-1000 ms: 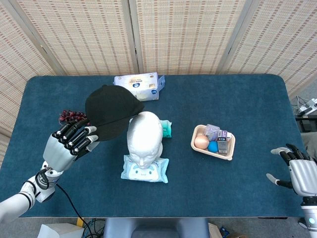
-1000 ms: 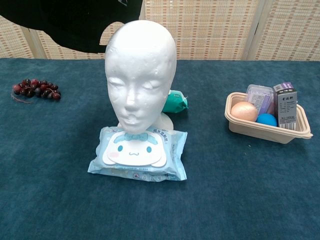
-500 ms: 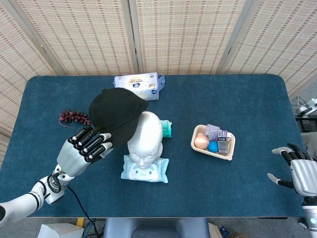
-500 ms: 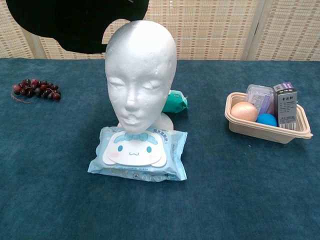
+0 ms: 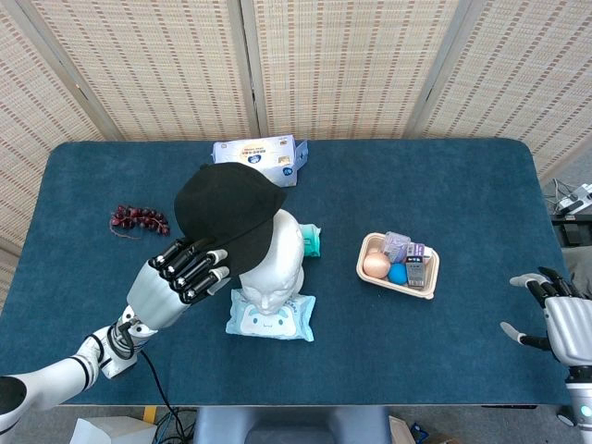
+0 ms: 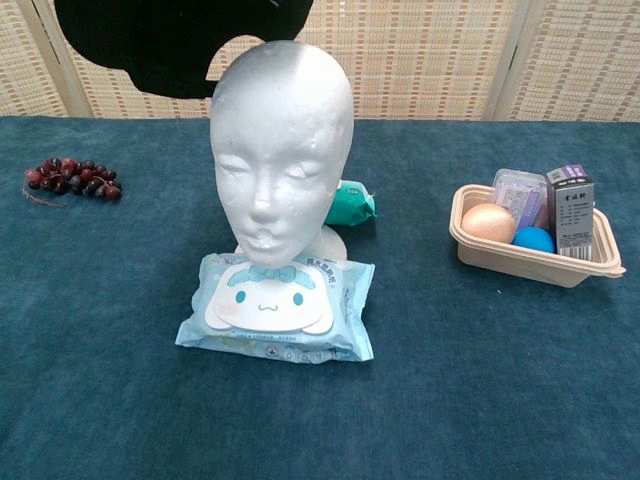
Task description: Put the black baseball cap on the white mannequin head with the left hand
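Observation:
My left hand holds the black baseball cap by its brim, raised above the table. The cap overlaps the left side and crown of the white mannequin head, which stands upright at the table's middle. In the chest view the cap hangs at the top left, above and beside the mannequin head, whose face is fully bare. My right hand hovers open at the table's right front corner, holding nothing.
A pack of wet wipes lies in front of the head's base. A green packet lies behind it. Dark grapes lie at left, a tissue pack at the back, a beige tray with small items at right.
My left hand has carried the cap rightward, from beside the mannequin head to over its left side and crown. The right hand has stayed still.

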Robot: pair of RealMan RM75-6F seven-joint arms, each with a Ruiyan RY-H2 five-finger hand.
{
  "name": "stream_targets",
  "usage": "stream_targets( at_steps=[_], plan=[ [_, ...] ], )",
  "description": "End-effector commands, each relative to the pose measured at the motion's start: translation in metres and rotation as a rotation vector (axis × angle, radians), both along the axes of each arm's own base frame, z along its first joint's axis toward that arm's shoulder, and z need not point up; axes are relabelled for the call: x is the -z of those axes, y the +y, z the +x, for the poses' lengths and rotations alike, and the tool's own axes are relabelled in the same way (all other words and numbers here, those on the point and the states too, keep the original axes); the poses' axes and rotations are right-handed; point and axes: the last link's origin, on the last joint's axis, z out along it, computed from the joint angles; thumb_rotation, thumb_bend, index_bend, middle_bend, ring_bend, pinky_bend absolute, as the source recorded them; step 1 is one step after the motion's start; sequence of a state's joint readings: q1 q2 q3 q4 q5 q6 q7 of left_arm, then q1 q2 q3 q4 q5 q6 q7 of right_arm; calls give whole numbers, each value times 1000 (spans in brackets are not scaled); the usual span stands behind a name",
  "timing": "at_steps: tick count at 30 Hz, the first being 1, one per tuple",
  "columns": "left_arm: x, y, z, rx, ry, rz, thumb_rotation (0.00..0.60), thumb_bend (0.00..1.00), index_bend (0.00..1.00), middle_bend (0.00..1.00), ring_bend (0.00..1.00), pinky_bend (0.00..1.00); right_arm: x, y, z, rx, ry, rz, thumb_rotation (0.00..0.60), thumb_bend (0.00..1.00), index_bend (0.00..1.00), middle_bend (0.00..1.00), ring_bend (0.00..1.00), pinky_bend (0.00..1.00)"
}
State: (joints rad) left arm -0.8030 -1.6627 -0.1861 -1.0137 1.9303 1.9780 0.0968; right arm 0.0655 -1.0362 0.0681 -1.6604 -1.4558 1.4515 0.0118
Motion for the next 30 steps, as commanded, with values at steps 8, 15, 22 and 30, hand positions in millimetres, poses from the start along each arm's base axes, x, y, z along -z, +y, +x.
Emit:
stream_targets(
  at_steps=[8,15,22,30],
  plan=[
    [12,-3,7,5,17,-27,600,424,732,531,371,540,-1,-1,-1,5,-1,-2,600,0,327,315,156,287],
    [21,-3,9,-6,39,-55,600,424,731,531,371,540,-2,-1,-2,8,-4,-6,600,0,327,315,156,287],
    [28,-3,10,-7,50,-80,600,424,732,531,371,540,-3,-2,-2,11,-4,-7,600,0,327,315,156,287],
    [35,-7,14,7,68,-107,600,424,733,531,370,540,-3,-3,-4,20,0,-7,600,0,327,315,156,287]
  ],
)
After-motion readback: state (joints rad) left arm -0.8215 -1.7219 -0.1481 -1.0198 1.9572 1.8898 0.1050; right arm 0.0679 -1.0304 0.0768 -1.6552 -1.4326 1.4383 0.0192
